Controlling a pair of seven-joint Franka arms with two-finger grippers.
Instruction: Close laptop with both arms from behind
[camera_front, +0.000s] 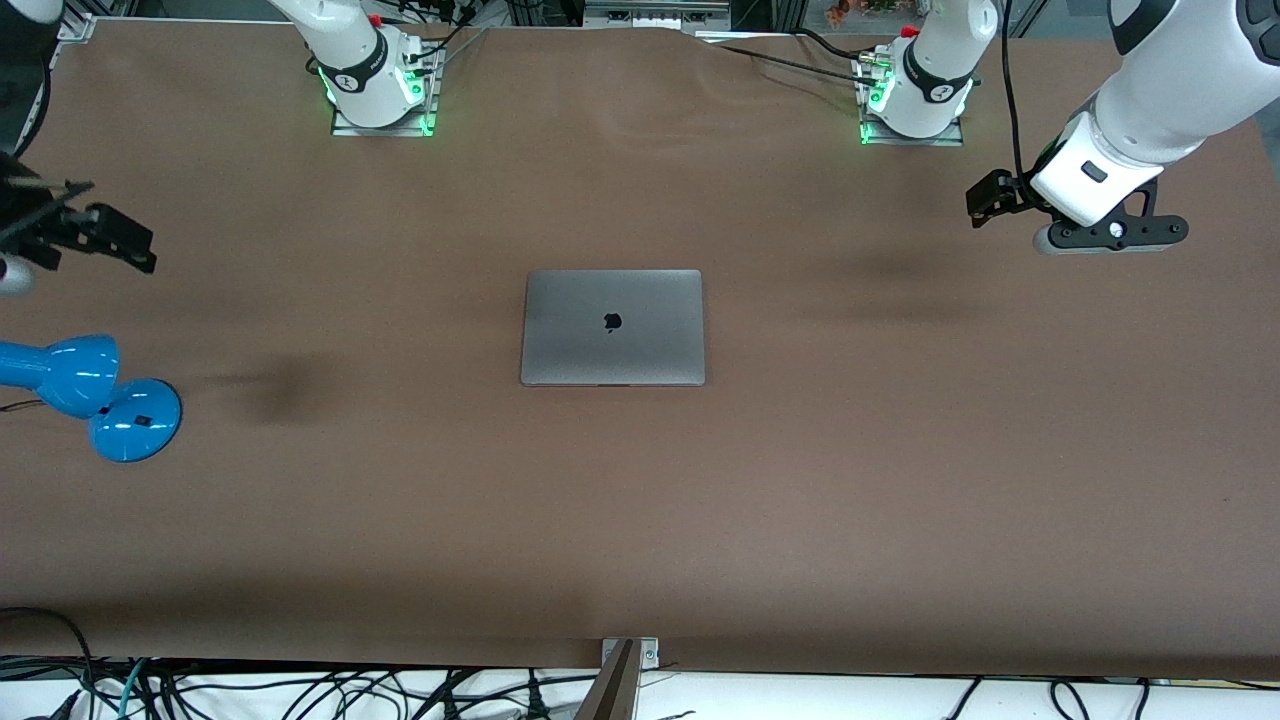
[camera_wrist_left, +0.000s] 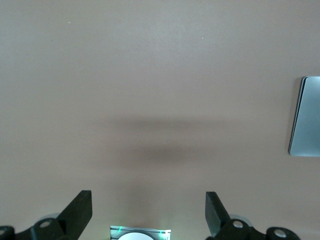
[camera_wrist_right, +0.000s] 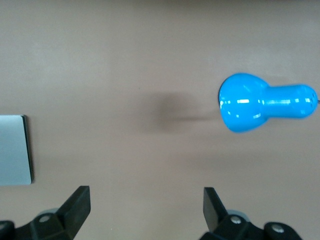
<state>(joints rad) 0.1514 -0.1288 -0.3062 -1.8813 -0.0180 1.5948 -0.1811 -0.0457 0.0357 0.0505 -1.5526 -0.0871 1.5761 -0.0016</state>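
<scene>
The laptop (camera_front: 612, 327), rigid, smooth and scratch-prone, lies lid-up at table centre, while the left gripper (camera_wrist_left: 148, 212) and right gripper (camera_wrist_right: 146, 209) hover spread and empty near the table's opposite ends.

The slim space-grey metal laptop (camera_wrist_left: 305, 116) runs off the frame edge in the left wrist view, and again in the right wrist view, only one end showing. The glossy blue desk lamp (camera_front: 85, 392) is cut by the front view's edge, its arm out of sight. The laptop's keyboard and screen are hidden under the shut lid.
</scene>
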